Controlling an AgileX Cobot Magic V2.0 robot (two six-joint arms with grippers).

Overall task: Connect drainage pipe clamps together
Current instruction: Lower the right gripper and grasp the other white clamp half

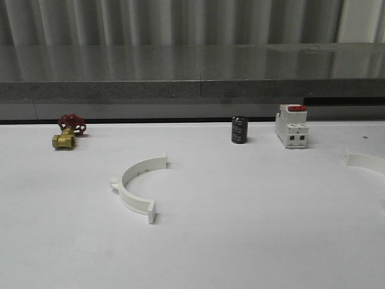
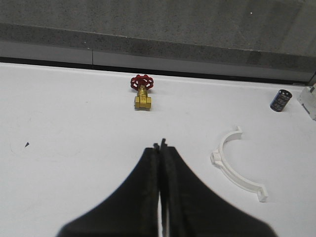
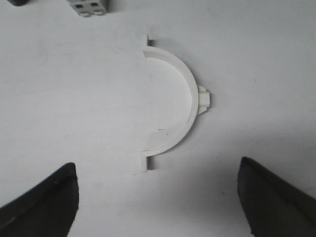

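Right gripper [image 3: 158,197] wide open, empty, over right half-clamp [image 3: 183,116]; left gripper [image 2: 161,146] closed, empty. Clamps likely light, rigid; grip mid-arc.

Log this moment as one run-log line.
left pincer: shut, empty | right pincer: open above white plastic half-ring clamp | other white half-ring clamp: untouched | clamps apart

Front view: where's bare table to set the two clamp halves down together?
Widest free patch: the table centre and front, between the left clamp half and the right clamp half at the right edge. Also bare: front-left corner. Crowded: the back row, with brass valve, black cylinder and breaker.
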